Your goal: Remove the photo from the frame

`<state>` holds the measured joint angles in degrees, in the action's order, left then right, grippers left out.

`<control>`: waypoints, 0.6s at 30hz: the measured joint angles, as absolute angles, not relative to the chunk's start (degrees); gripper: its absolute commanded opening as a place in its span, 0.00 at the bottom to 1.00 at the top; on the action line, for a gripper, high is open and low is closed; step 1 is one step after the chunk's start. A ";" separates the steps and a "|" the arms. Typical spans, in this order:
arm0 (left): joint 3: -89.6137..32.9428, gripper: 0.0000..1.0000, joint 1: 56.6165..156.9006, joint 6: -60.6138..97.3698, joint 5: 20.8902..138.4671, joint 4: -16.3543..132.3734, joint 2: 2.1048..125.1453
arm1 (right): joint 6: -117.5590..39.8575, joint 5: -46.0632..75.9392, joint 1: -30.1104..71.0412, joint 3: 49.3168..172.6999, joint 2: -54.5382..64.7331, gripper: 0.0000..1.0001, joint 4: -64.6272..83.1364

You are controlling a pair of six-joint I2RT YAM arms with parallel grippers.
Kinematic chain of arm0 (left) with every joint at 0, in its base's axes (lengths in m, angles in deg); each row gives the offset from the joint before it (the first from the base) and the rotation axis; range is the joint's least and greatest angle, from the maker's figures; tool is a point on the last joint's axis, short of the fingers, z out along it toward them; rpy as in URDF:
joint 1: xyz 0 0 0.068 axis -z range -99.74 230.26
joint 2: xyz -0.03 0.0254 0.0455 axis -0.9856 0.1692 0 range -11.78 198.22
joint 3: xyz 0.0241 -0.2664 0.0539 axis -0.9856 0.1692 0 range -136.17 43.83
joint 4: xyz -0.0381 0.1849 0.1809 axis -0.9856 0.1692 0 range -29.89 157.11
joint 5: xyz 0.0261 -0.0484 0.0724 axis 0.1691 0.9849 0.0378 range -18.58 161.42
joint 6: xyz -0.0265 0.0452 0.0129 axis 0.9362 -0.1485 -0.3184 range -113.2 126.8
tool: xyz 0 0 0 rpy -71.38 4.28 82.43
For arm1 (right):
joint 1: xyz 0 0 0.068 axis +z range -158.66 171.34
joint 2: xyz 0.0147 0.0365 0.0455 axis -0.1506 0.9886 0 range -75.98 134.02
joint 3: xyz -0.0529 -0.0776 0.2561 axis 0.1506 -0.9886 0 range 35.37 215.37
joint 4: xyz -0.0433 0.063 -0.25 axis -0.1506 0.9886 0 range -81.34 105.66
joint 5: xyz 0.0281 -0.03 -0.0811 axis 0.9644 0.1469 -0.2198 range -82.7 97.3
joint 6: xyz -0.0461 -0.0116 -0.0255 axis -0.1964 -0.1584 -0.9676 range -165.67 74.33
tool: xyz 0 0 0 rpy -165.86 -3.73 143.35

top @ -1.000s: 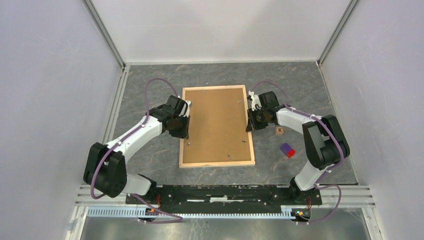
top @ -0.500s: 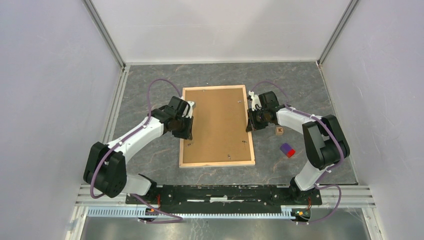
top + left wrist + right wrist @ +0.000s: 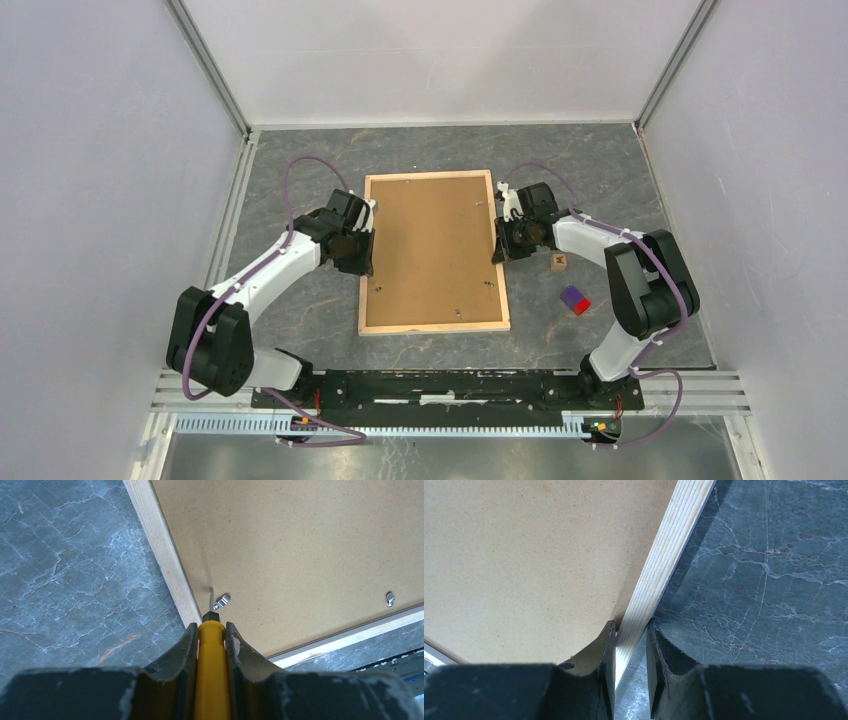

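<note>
The frame (image 3: 435, 326) lies face down on the table, its brown backing panel (image 3: 432, 240) up; the photo is hidden beneath. My left gripper (image 3: 366, 268) is at the frame's left edge, shut on a yellow-handled tool (image 3: 212, 670). The tool's thin metal tip reaches a small metal clip (image 3: 223, 600) just inside the pale wood rail (image 3: 165, 555). A second clip (image 3: 390, 598) sits near the frame's front rail. My right gripper (image 3: 498, 254) straddles the right wood rail (image 3: 669, 555), one finger over the backing (image 3: 524, 555) and one outside, closed on the rail.
A small wooden cube (image 3: 559, 262) and a red and blue block (image 3: 574, 300) lie right of the frame, close to the right arm. White enclosure walls stand on three sides.
The left gripper with the tool swung slightly right over the backing, then came back left to the frame's edge. The right gripper and the frame have stayed still.
</note>
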<state>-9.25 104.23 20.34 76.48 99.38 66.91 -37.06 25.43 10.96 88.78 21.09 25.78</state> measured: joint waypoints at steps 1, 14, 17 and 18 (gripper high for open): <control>-9.27 0.02 104.16 20.29 76.67 99.38 67.00 | -37.06 25.43 10.96 88.78 21.09 0.00 25.78; -9.42 0.02 105.06 17.65 80.54 99.82 67.33 | -36.98 25.45 10.93 88.80 21.16 0.00 25.76; -9.62 0.02 105.21 16.97 80.56 100.03 67.35 | -36.93 25.47 10.93 88.80 21.23 0.00 25.76; -10.05 0.02 105.21 16.69 80.59 100.49 67.37 | -36.93 25.47 10.93 88.80 21.23 0.00 25.78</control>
